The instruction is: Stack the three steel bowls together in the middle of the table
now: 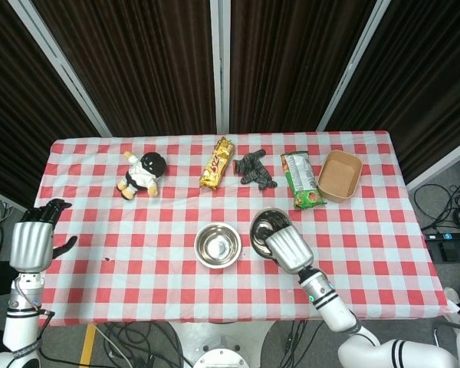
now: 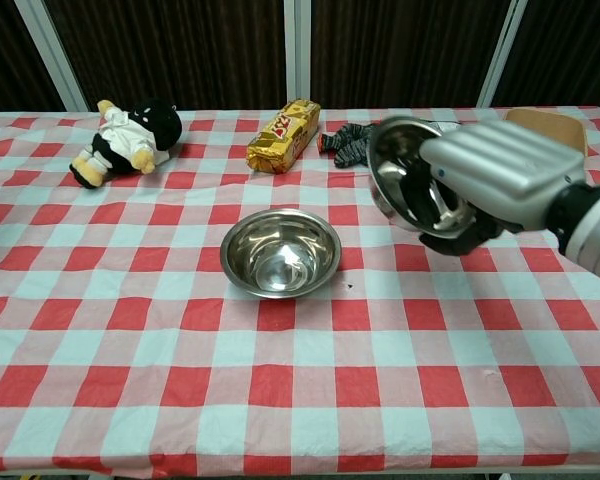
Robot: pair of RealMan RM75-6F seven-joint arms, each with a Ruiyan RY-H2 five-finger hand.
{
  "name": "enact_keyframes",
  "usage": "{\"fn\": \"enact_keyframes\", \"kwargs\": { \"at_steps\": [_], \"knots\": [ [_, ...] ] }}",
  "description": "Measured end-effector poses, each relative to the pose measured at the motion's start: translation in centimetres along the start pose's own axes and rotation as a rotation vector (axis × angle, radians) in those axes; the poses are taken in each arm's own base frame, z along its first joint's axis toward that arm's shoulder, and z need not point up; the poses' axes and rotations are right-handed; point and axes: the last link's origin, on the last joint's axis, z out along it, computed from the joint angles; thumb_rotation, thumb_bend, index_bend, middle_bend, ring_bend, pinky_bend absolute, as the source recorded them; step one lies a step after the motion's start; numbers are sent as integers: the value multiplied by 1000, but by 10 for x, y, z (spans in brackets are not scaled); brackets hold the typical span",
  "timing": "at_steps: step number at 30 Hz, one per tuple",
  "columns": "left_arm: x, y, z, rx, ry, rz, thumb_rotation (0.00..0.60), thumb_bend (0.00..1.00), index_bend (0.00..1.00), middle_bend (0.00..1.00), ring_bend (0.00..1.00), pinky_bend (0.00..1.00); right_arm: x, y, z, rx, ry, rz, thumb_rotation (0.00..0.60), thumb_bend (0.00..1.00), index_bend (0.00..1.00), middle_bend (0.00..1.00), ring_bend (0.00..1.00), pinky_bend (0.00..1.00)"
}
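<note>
Your right hand grips a steel bowl off the bench, fingers hooked over its rim, the bowl tilted with its mouth facing right, just right of and above the centre bowl. That centre bowl sits upright on the checked cloth in the middle of the bench, apart from the held one. From the head view the held bowl shows beside the centre bowl, partly under your right hand; whether it carries another bowl nested inside cannot be told. Your left hand hangs off the bench's left edge, well away from the centre bowl, holding nothing, fingers apart. Behind the centre bowl lie a plush toy, a gold snack pack, a dark rolled cloth, a green snack bag and a tan tray.
</note>
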Motion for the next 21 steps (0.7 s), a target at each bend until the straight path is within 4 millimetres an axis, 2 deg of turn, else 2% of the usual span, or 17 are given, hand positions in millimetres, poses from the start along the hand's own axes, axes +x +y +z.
{"fn": "enact_keyframes", "kwargs": {
  "at_steps": [4, 10, 21],
  "knots": [
    [-1, -5, -1, 41, 1, 9, 600, 125, 354, 380, 413, 376, 13, -23, 18, 71, 8, 8, 600, 329, 683, 577, 551, 543],
    [-1, -15, -2, 93, -6, 17, 600, 169, 355, 385, 413, 376, 14, -50, 41, 123, -28, 47, 600, 329, 683, 577, 551, 543],
    [-2, -29, -3, 126, -10, 26, 600, 222, 364, 388, 413, 376, -1, -72, 66, 156, -110, 39, 600, 329, 685, 575, 550, 543]
  ]
}}
